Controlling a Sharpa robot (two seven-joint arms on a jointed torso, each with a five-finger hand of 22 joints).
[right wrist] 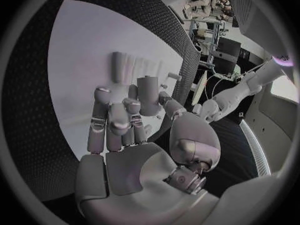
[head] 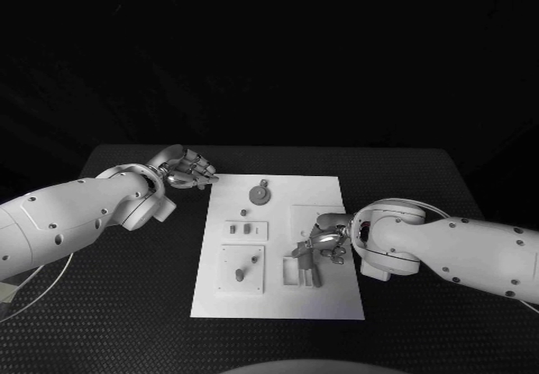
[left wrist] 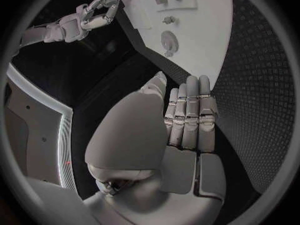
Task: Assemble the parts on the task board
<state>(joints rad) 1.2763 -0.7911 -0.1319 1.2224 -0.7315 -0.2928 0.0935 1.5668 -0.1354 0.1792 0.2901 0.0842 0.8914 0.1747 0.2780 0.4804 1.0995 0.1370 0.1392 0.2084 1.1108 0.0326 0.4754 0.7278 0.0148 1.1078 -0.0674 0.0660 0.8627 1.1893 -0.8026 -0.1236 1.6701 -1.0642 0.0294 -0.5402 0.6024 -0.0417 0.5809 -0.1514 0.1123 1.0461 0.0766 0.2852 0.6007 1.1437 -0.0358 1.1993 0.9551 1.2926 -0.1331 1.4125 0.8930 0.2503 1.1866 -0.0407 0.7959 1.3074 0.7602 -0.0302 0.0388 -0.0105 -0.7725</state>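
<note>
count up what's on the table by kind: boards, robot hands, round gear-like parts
task board: 1
hands: 2, the left hand and the right hand
round gear-like part: 1
total: 4

You've got open surface (head: 135,296) all round the task board (head: 281,300); its near end lies bare. The right hand (head: 322,243) blocks the slotted block (head: 300,270), and the left hand (head: 185,169) sits off the far corner, beside the round part (head: 259,193)
</note>
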